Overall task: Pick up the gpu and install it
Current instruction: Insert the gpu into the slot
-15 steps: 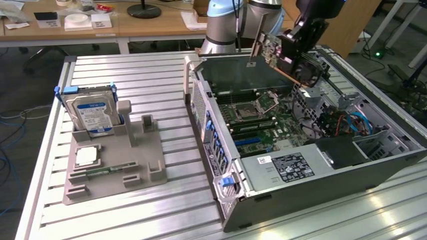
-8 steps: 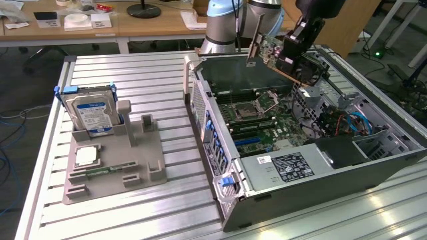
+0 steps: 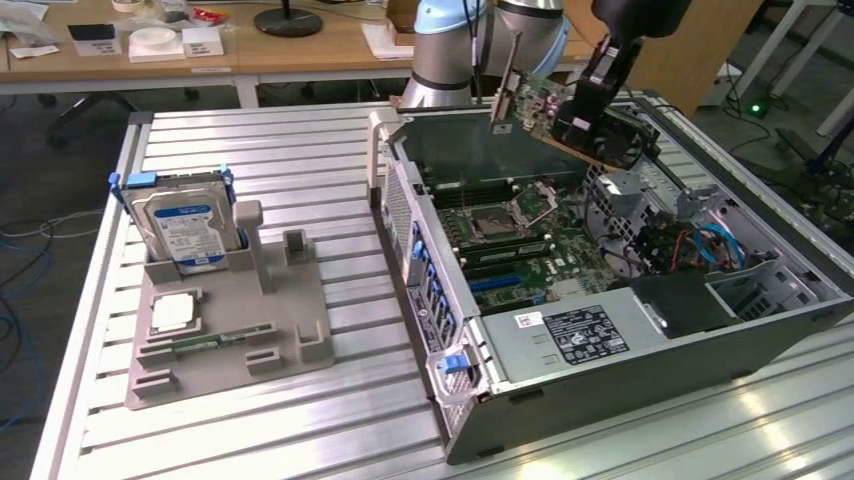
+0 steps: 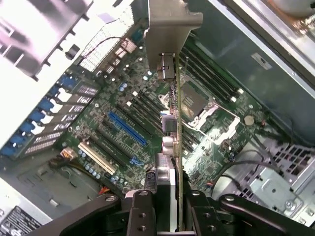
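Gripping the gpu [image 3: 541, 105] firmly, the hand [image 4: 170, 210] clamped on the card's edge from both sides. Hanging tilted above the open computer case [image 3: 641, 375] on the tabletop [image 3: 267, 150], over the motherboard [image 4: 113, 123] and apart from its slots. Standing well apart at the exterior view's left, a hard drive [image 3: 187, 225] upright in a grey holder [image 3: 287, 330].

gpu [image 4: 170, 113] gripped end hidden behind gripper [image 4: 170, 196], hard drive [image 3: 187, 225] label unreadable, arm [image 3: 454, 40] cropped by edge
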